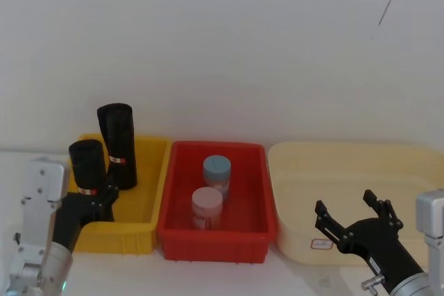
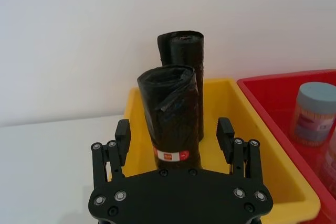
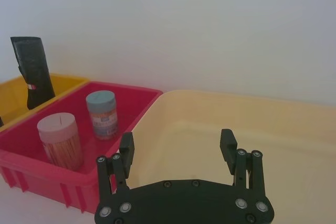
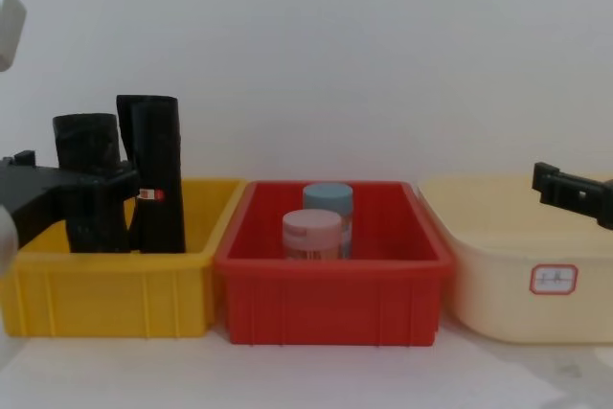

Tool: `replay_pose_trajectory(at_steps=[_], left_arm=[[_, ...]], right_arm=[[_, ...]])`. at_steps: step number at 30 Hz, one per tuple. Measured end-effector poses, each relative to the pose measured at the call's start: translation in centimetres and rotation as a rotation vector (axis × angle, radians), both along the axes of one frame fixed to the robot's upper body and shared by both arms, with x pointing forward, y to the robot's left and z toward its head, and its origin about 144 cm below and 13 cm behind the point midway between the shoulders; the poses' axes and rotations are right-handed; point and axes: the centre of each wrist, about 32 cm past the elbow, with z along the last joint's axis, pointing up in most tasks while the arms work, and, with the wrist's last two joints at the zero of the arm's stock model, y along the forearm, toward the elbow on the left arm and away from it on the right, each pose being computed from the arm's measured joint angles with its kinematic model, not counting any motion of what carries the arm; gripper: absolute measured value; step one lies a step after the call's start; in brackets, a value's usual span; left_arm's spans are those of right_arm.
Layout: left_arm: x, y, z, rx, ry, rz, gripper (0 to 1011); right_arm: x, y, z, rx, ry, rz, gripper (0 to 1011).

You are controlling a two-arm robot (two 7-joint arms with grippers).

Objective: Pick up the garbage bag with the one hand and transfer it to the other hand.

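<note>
From where I stand, the left gripper (image 2: 174, 128) has its jaws spread loose on either side of the nearer garbage bag (image 2: 169, 98), which stands upright in the yellow bin (image 1: 121, 237) just before a second black roll (image 2: 182, 61), while the right gripper (image 3: 177, 141) hangs, jaws likewise released, above the cream tub (image 3: 273, 129).

**A:** Entry one, obscured?

**B:** Garbage bag (image 2: 170, 114): base hidden behind the body of the left gripper (image 2: 174, 132). Label print too small to read. Second roll (image 2: 184, 72): partly behind the first.

**A:** Entry two, cut off?

**B:** Right gripper (image 4: 573, 191): clipped by the chest view's edge at 3 o'clock.

**A:** Remaining?

**B:** Blue-lidded jar (image 4: 328, 196): body behind the pink-lidded jar (image 4: 312, 235). Cream bin (image 4: 498, 275), 4 o'clock: sticker (image 4: 554, 279) illegible.
</note>
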Motion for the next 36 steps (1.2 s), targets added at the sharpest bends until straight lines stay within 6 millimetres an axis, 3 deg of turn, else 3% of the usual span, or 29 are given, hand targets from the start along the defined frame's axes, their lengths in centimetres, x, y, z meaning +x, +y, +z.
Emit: replay_pose_trajectory(at_steps=[13,18,30,36], left_arm=[[2.8,0.2,-0.3,-0.029,-0.013,-0.031,1001],[3.9,0.3,-0.3,-0.049,-0.017,-0.043,927],[5.1,0.3,0.1,-0.062,-0.036,-0.072,578],[5.3,0.1,1.0,-0.029,-0.065,-0.112,521]], right_arm=[[0.0,0.0,0.0,0.000,0.000,0.000,1001],[0.0,0.0,0.0,0.000,0.000,0.000,1001],[0.0,0.0,0.0,0.000,0.000,0.000,1001],[0.0,0.0,0.0,0.000,0.000,0.000,1001]])
